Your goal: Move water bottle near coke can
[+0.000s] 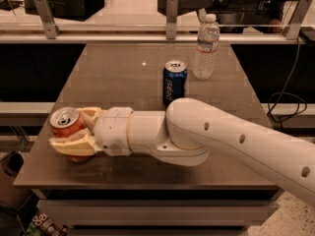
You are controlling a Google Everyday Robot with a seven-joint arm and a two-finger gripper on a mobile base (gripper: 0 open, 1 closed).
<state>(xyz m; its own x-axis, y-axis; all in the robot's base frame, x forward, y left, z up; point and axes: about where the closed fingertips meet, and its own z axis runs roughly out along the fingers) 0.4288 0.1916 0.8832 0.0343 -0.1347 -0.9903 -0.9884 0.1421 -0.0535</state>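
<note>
Risk: hand (pixel 66 130) closed around coke can (pixel 64 119), near left of worktop (pixel 113 75); water bottle (pixel 206 48) stands far right. Pulling away could topple the can or clip Pepsi can (pixel 174 82).

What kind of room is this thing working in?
Probably a robotics lab: a plain brown test table, dark cables hanging at right, and the cream gripper at its front-left by a red soda can.

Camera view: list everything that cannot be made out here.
- Coke can: lower body hidden by the gripper, which sits around it at the front-left corner of the table.
- Blue can: bottom edge hidden behind the arm.
- Arm: cut off by the right edge of the picture, so the robot's base is unseen.
- Water bottle: label print too small to read.
</note>
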